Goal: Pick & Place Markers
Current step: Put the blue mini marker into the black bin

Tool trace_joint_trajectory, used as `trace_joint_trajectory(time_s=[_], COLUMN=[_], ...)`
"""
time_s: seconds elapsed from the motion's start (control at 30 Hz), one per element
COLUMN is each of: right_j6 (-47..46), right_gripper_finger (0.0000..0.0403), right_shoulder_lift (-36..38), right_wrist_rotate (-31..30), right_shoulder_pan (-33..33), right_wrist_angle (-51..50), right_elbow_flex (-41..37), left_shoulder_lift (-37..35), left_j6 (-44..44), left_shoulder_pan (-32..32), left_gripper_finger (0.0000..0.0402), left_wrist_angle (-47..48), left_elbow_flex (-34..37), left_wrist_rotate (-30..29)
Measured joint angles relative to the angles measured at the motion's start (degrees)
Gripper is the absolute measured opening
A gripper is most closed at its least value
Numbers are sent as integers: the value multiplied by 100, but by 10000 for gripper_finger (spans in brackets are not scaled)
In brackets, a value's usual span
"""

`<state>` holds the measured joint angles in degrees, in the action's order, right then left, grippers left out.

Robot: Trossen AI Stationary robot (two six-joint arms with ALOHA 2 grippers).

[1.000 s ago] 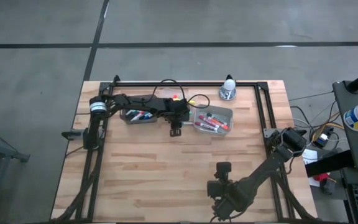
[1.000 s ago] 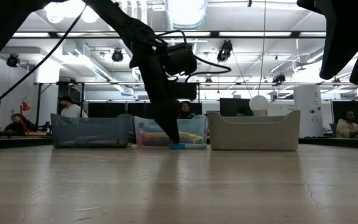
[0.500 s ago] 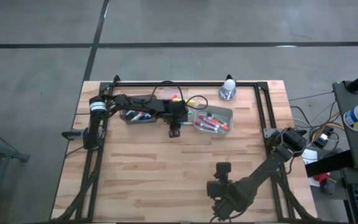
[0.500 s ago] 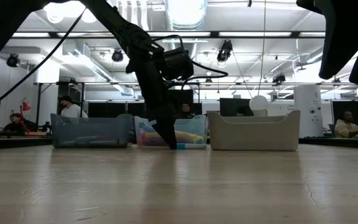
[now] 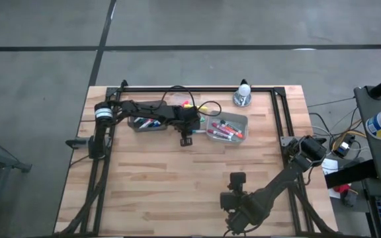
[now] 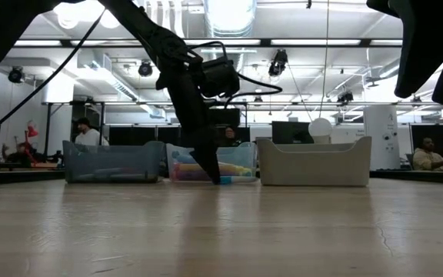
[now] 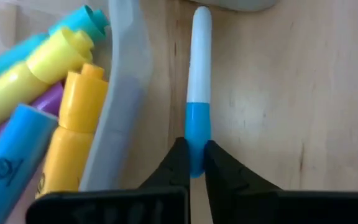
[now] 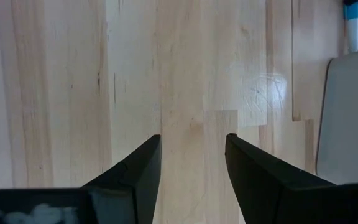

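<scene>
the left gripper (image 7: 192, 163) was down at the tabletop (image 5: 177, 178) between the bins, its two dark fingertips pinched on the blue cap of a white-bodied marker (image 7: 197, 93). that marker lay flat on the wood just beside the clear wall of the middle bin (image 7: 126, 81), its white end reaching toward the pale edge of another bin, which was cut off by the frame. inside the middle bin, only partly in view, sat yellow, light blue and purple markers (image 7: 48, 87); their far ends ran out of the picture.

from above, the left arm covered most of the middle bin and hid the gripped marker only partly. the left bin (image 5: 147, 123) and the right bin (image 5: 227, 127) each held a few markers, too small to count or sort by colour. from table height the gripper tip (image 6: 215, 178) met the surface in front of the middle bin, with only a sliver of blue showing at its tip.

the right gripper (image 8: 192, 163) waited near the front edge of the table, fingers spread apart over bare wood and holding nothing; a bin corner was cropped at the frame's side.
</scene>
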<state>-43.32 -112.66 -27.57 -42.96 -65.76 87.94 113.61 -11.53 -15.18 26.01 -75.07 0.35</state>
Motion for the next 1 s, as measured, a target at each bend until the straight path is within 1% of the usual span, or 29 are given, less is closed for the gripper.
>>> trace_joint_trajectory(time_s=[0.13,0.4,0.63,0.73,0.87,0.93,1.0], right_j6=[-1,1,18,19,21,22,23], right_gripper_finger=[169,169,169,169,169,169,169], right_shoulder_lift=[0,0,0,0,0,0,0], right_wrist_rotate=[0,2,2,2,2,2,2], right_shoulder_pan=[0,0,2,7,11,11,11], right_wrist_angle=[2,0,-12,-16,-15,-14,-12], right_elbow_flex=[0,0,0,0,0,0,0], left_shoulder_lift=[-61,-321,-932,-1315,-1827,-2085,-2282], left_j6=[29,319,643,836,1009,1172,1561], left_shoulder_pan=[14,136,236,232,216,219,219], left_gripper_finger=[17,16,10,1,2,2,2], left_wrist_angle=[335,1879,2937,3334,3601,3566,3343], left_elbow_flex=[-10,-142,-198,-192,-166,-137,-88], left_wrist_rotate=[22,39,-100,-335,-501,-428,-312])
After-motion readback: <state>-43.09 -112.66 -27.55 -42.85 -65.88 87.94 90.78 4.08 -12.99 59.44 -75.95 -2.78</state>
